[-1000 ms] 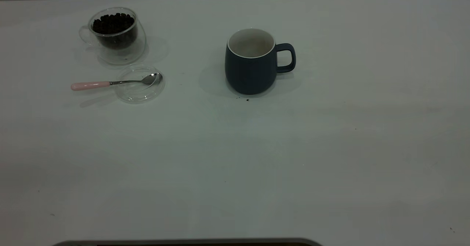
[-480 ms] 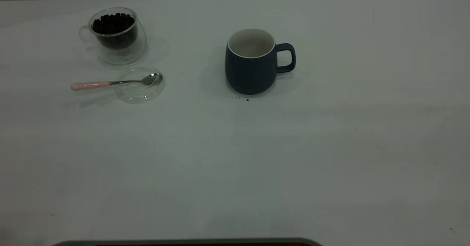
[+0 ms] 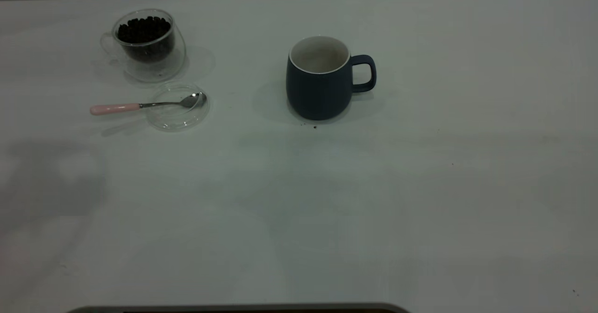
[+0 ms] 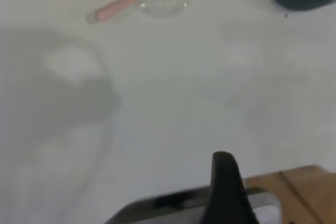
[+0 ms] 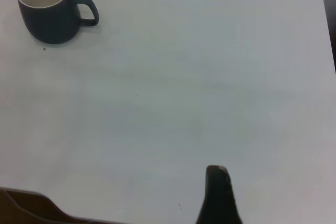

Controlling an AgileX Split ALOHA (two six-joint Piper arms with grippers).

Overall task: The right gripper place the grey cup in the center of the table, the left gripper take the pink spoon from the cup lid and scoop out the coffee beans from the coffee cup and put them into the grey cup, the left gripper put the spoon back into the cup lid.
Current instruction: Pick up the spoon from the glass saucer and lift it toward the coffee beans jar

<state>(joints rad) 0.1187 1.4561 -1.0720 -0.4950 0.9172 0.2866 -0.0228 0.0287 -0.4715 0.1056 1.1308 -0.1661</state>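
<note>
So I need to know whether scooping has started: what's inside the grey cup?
The grey cup shows only a pale, bare inner wall; no beans are visible, though its bottom is hidden from these views. The coffee beans all sit in the coffee cup.

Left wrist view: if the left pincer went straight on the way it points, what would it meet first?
Bare table first, as far as the view shows. Farther along that line lie the pink spoon and the cup lid. Depth is unclear, so this is a rough guess.

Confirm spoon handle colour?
Pink handle, steel bowl; clearest in the exterior view.
</note>
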